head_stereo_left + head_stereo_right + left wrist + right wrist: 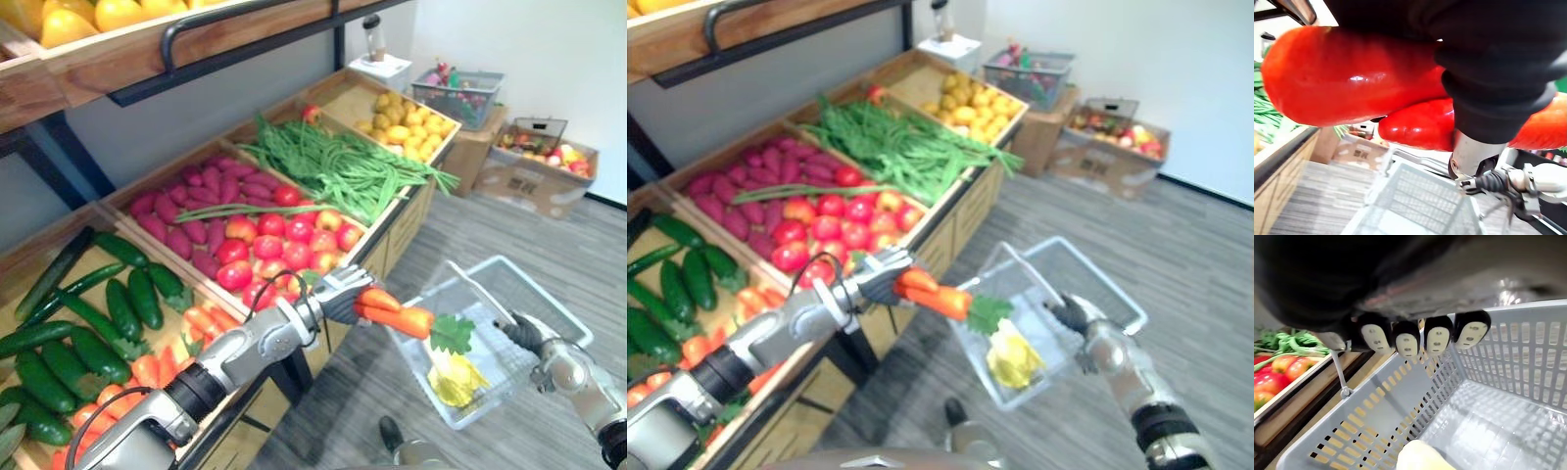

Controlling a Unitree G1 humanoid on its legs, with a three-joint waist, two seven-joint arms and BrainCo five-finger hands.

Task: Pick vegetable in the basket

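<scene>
Here, left robot hand [338,294] grips carrots [402,318] near tomatoes [266,247]; right robot hand [519,333] grasps basket handle [478,290].

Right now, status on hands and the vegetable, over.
Left hand shut on carrots, poised over basket edge. Right hand shut on basket handle. Yellow item already inside; drop path looks clear.

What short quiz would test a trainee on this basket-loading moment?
1. True or false: the left robot hand grips orange carrots with green leafy tops.
2. What lies inside the grey plastic mesh basket? A: a red tomato. B: a pale yellow item. C: a green cucumber.
3. Fill in: the right robot hand holds the basket by its ____.
Key: 1 true; 2 B; 3 handle.
</scene>
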